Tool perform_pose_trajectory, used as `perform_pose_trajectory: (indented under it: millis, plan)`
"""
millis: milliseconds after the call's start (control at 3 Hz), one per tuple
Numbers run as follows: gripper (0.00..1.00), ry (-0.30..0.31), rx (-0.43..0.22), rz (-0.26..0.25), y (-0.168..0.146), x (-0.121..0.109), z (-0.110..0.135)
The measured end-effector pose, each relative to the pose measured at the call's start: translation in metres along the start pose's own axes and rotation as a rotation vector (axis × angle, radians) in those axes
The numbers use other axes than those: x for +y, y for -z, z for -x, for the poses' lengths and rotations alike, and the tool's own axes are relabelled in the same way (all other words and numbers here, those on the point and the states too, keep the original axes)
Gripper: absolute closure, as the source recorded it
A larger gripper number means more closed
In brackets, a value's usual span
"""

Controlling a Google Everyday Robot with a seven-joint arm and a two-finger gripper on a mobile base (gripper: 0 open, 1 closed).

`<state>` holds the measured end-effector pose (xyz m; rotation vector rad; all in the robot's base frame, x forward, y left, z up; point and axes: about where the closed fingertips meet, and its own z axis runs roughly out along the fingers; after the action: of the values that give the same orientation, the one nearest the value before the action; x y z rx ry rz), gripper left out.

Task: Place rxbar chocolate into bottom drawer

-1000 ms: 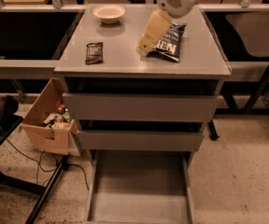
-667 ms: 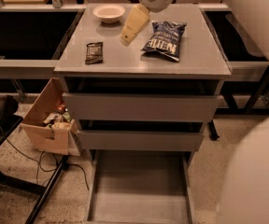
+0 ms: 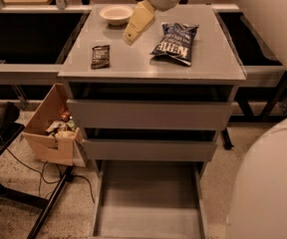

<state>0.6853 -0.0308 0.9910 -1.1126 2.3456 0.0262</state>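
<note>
Leftward travel is what marks this moment: a second ago the gripper (image 3: 130, 36) hung over the dark blue chip bag (image 3: 176, 43), and now it sits above the grey cabinet top (image 3: 148, 67) between that bag and the pale bowl (image 3: 115, 14), its tip pointing down and to the left. It carries nothing. Its cream body hides how wide it is set, so whether it is wide or narrow cannot be told.

The rxbar chocolate (image 3: 100, 56) has not shifted. It lies flat near the front left corner of the cabinet top, well apart from the chip bag and a little way left and forward of the gripper. Nothing touches it.

The bottom drawer (image 3: 148, 218) stands pulled out below the two upper drawers, which are only slightly out. Its flat grey floor is exposed. A cardboard box (image 3: 46, 133) of odds and ends sits on the floor to the left of the cabinet.

The shift reads as the approach to the bowl, with the chip bag passed over as the wrong item. The grasp is not yet made, so the task looks to be at an early stage. What seems left is to close the remaining gap, descend on the pale bowl, lift it, and carry it down to the open tray.
</note>
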Motion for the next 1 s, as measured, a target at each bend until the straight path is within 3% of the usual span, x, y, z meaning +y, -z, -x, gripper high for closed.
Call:
perform_pose_trajectory:
  millis: [333, 667, 1000]
  plan:
    - [0.0, -0.006, -0.005, 0.005, -0.012, 0.005, 0.03]
    - [0.0, 0.01, 0.069, 0.007, -0.056, 0.019, 0.079]
    - [0.0, -0.05, 0.146, 0.061, -0.116, 0.033, 0.1]
